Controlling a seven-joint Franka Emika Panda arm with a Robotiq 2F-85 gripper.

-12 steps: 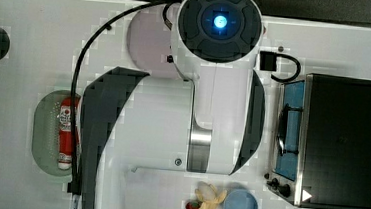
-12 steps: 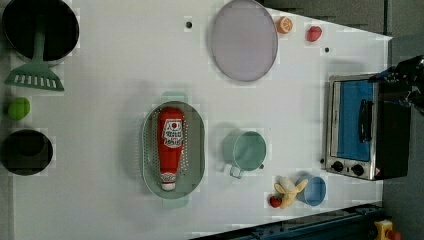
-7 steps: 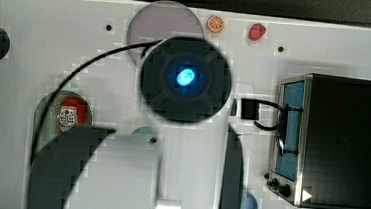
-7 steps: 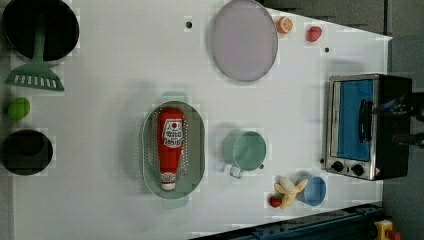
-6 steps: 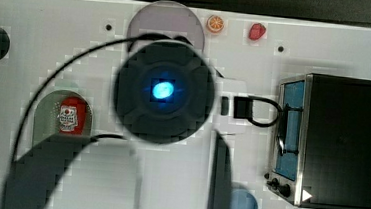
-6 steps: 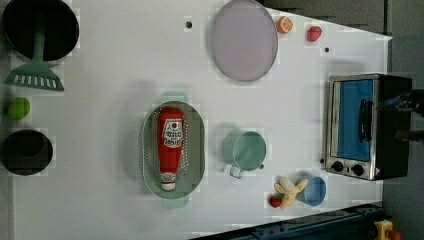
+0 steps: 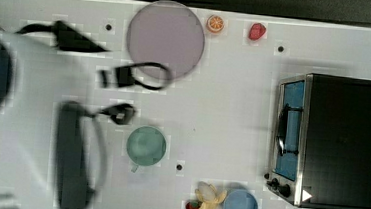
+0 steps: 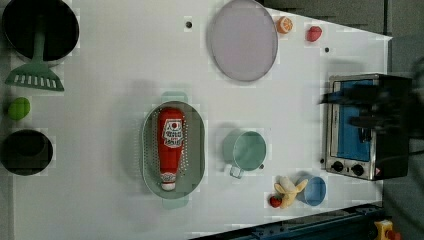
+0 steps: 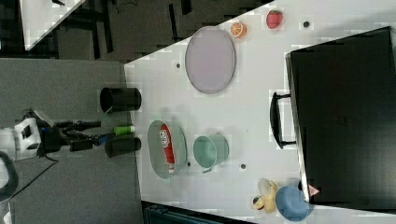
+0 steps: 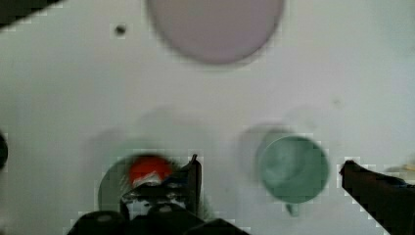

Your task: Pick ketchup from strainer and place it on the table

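Observation:
The red ketchup (image 8: 170,142) lies lengthwise in the pale green strainer (image 8: 149,150), white cap toward the left view's bottom. The right view has the same ketchup (image 9: 166,145) in the strainer (image 9: 155,149). In the wrist view my gripper (image 10: 269,164) is open, its dark fingers (image 10: 192,178) far apart and nothing held. It hangs high above the white table (image 8: 110,60), one finger over the ketchup (image 10: 147,169). My blurred arm (image 7: 26,122) hides the strainer in the top view.
A green cup (image 8: 245,150) stands beside the strainer. A grey-lilac plate (image 8: 243,40) lies farther back, and a toaster oven (image 7: 331,141) is at the top view's right. A banana (image 8: 287,191), blue bowl (image 8: 314,191) and black pots (image 8: 25,152) line the edges.
In the top view my arm has swept toward the top view's left and now covers the strainer. The ketchup and strainer have stayed put.

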